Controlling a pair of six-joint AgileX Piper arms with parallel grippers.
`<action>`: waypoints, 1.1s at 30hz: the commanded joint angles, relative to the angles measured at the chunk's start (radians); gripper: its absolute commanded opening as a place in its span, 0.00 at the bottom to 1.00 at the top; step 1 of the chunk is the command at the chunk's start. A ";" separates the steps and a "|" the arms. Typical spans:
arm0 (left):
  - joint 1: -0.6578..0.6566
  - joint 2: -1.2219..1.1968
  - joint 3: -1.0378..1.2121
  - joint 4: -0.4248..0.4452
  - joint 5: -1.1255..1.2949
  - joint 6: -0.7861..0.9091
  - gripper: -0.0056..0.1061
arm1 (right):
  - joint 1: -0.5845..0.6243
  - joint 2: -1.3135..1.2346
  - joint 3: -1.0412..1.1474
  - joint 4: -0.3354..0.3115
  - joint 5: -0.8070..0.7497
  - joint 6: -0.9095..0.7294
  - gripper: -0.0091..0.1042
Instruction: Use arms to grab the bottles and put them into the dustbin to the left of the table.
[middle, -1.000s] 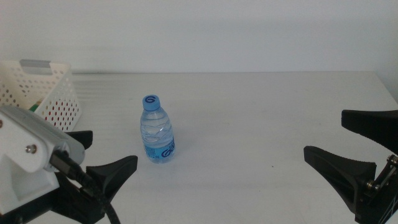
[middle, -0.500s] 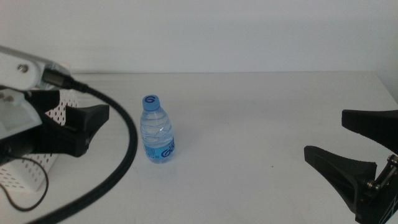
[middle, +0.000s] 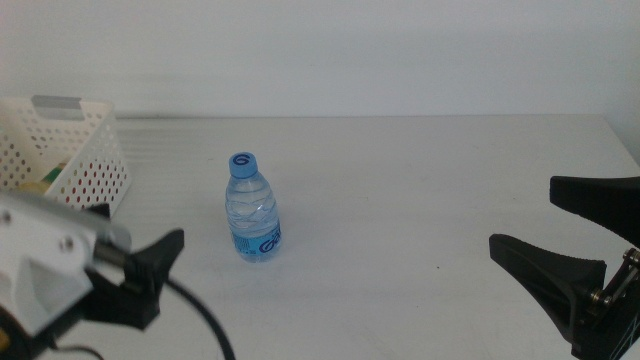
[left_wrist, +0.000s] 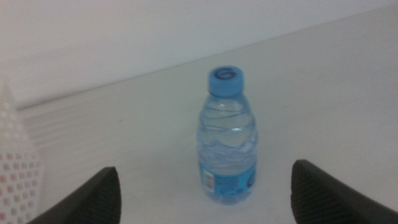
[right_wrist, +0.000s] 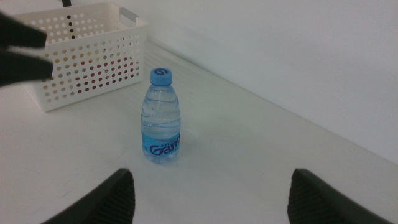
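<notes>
One clear water bottle (middle: 251, 209) stands upright, blue cap up, left of centre on the white table (middle: 420, 190). Dustbin (middle: 62, 147) sits far left. Left gripper (left_wrist: 205, 193) faces the bottle, jaws spread; right gripper (middle: 560, 235) waits at right, jaws spread.

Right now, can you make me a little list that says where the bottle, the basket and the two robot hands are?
bottle: clear water bottle with a blue cap, upright on the table, nothing touching it
basket: white holed dustbin at the table's left end, something yellow-green inside
left gripper: low near the picture's left corner, jaws open, facing the bottle, empty
right gripper: waiting at the right edge, jaws open, empty
bottles left on table: one
</notes>
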 joint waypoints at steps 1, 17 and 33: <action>-0.041 0.001 0.051 0.003 -0.245 -0.034 0.86 | -0.005 -0.001 -0.027 -0.010 -0.075 -0.004 0.65; -0.099 0.318 0.114 0.044 -0.640 -0.088 0.86 | -0.005 -0.001 -0.027 -0.010 -0.075 -0.004 0.65; -0.088 0.721 -0.071 0.051 -0.874 -0.154 0.86 | -0.005 -0.001 -0.027 -0.010 -0.075 -0.004 0.65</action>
